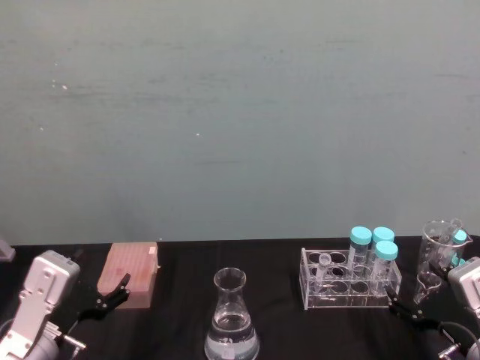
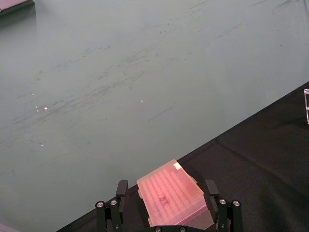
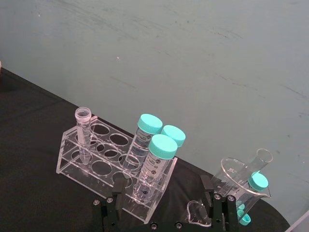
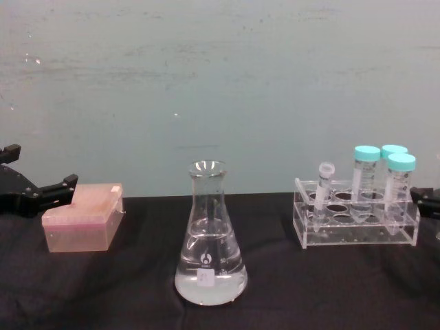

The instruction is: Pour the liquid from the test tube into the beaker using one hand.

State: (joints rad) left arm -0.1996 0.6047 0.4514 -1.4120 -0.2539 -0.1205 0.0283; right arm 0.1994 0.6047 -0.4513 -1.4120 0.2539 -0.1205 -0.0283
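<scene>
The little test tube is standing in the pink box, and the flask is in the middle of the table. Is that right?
Not quite. The test tube stands in the clear rack, not the pink box, as the chest view shows. The flask is in the middle of the table.

No words or numbers can be read. The beaker [image 4: 210, 247] has printed marks and a small white label [image 4: 203, 276], both too tiny to read. The printed marks on the tubes with teal caps [image 3: 153, 171] are too tiny too.
</scene>
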